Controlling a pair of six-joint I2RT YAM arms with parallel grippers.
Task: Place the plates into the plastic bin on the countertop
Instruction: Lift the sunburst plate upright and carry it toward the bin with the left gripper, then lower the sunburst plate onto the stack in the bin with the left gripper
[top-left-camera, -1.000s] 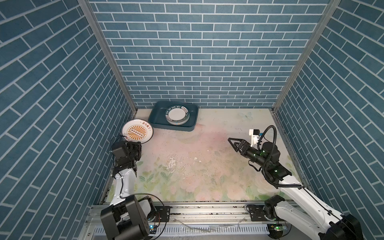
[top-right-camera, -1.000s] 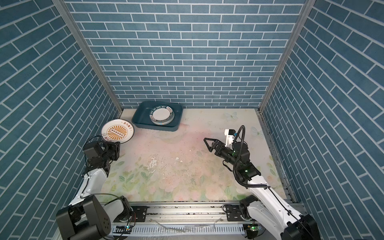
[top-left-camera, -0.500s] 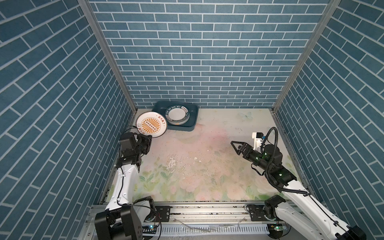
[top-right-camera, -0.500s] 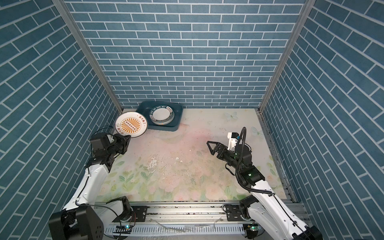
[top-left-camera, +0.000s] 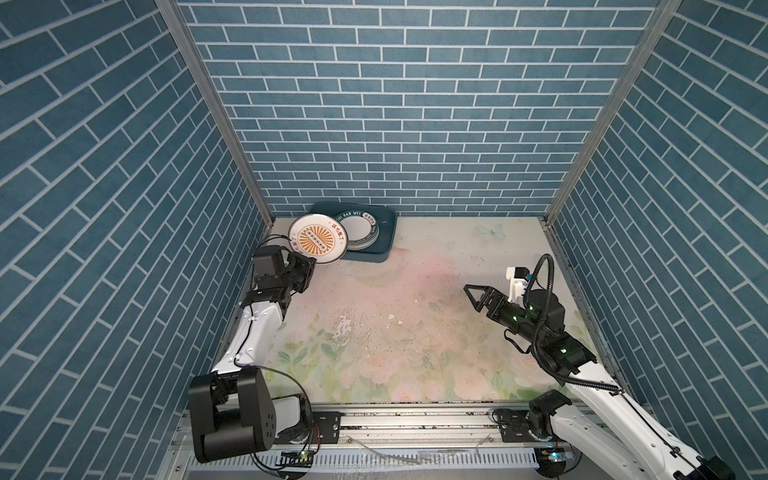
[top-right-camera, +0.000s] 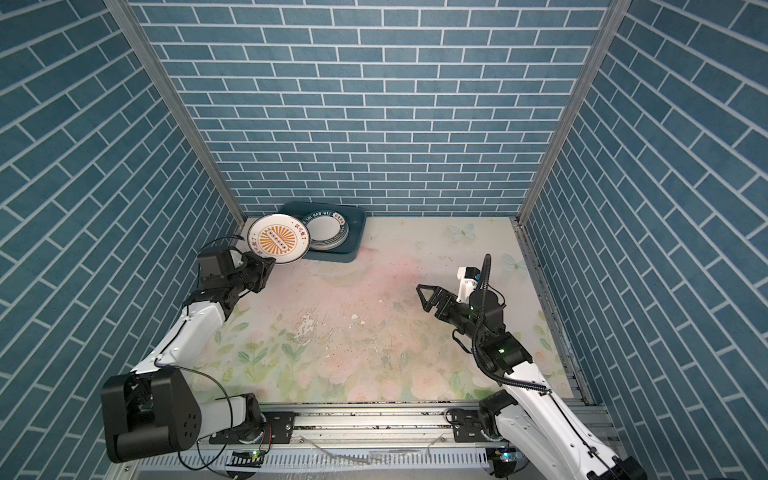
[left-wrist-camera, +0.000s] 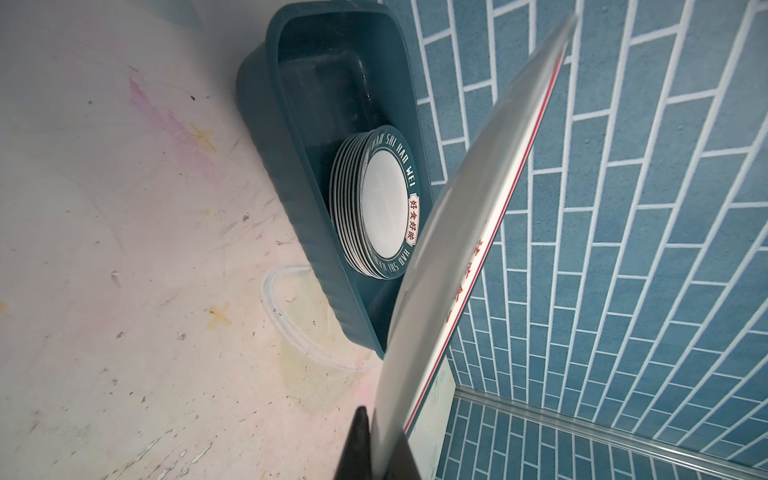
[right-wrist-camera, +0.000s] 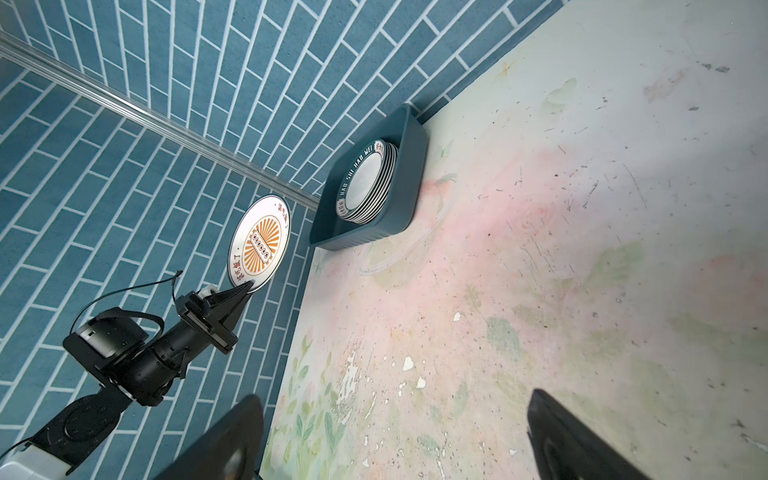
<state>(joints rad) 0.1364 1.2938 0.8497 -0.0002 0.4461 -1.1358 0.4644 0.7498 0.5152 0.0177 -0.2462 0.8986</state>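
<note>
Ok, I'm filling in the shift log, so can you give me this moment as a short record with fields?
left hand: shut on the rim of the sunburst plate, held in the air near the bin
right hand: open, empty, above the countertop
bin: by the back wall, holds a stack of plates, green-lettered one on top
loose plates on the countertop: none seen
left to do: sunburst plate into the bin

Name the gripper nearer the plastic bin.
Left. The left gripper, holding the sunburst plate, is near the plastic bin; the right gripper is open, far across the countertop.
</note>
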